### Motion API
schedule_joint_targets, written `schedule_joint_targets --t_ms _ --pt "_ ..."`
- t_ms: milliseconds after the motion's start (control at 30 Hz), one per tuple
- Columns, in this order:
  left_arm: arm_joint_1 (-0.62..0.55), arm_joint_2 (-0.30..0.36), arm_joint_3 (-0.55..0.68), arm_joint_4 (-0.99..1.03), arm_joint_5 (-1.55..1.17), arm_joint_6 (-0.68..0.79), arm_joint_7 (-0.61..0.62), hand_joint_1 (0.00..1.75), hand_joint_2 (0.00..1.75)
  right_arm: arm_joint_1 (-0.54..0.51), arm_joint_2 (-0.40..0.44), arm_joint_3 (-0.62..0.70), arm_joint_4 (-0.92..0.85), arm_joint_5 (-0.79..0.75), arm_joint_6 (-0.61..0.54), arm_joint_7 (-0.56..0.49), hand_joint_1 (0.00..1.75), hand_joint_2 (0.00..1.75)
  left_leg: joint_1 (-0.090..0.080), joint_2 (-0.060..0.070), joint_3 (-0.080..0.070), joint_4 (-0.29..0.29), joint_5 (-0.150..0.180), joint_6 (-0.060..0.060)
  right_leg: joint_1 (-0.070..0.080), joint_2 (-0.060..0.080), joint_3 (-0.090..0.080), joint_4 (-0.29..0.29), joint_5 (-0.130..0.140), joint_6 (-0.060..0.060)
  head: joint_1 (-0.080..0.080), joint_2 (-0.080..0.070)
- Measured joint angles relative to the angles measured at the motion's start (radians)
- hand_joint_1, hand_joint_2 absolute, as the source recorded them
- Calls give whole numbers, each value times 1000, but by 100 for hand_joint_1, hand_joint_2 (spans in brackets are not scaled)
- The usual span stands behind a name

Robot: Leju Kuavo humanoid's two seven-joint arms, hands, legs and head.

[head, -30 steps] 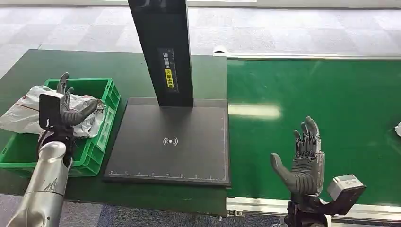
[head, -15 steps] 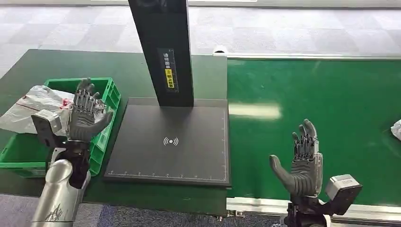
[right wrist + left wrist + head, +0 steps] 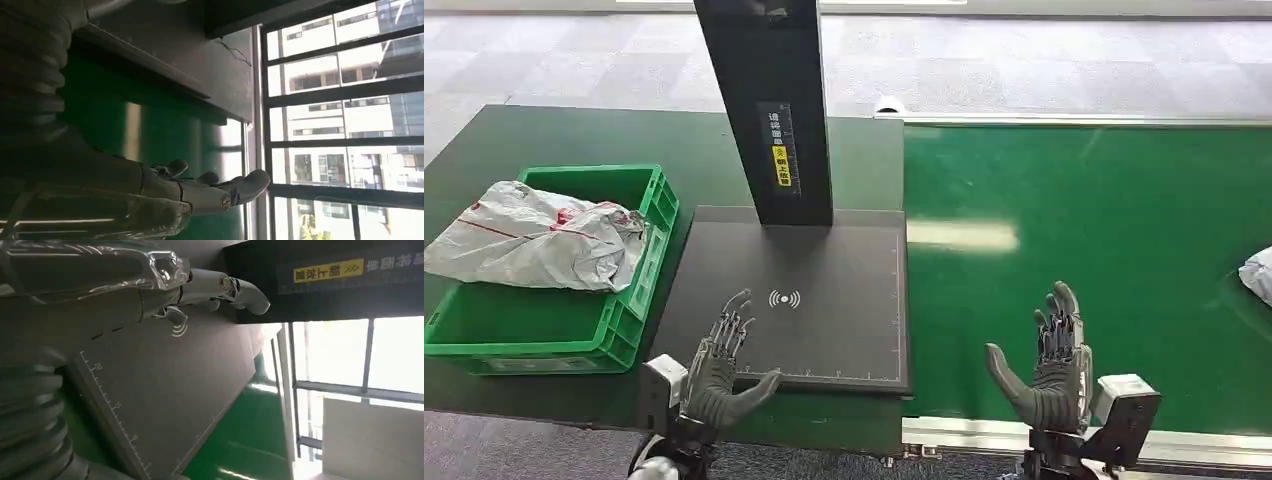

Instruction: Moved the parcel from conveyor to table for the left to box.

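The left robot hand hovers over the near left corner of the black scanner pad, fingers spread and palm empty, thumb reaching toward the pad's ruled front edge. In the left wrist view its fingers stretch out above the pad's wireless symbol, holding nothing.

The right robot hand is raised over the near edge of the green conveyor belt, palm turned inward, fingers apart and pointing up, thumb out to the side; it too holds nothing. The right wrist view shows those fingers extended above the green belt surface.

A white parcel lies on the belt at the far right edge of the head view, partly cut off by the frame and well apart from the right robot hand.

On the dark green tabletop to the left of the pad sits a green plastic crate. A crumpled white plastic mailing bag with red marks lies in it, draped over the crate's left rim.

A tall black post rises from the back of the scanner pad, carrying a yellow label with printed characters beside a vertical scale. The pad lies between the crate and the belt, its right edge just beside the belt.
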Motion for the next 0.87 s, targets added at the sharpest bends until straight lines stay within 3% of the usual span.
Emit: schedule_joint_targets --t_ms 867 --pt "18 -2 -1 -7 -4 -29 6 0 175 12 8 0 31 -2 -12 0 0 175 0 0 0 0 0 0 0 0 0 0 0 0 0 0"
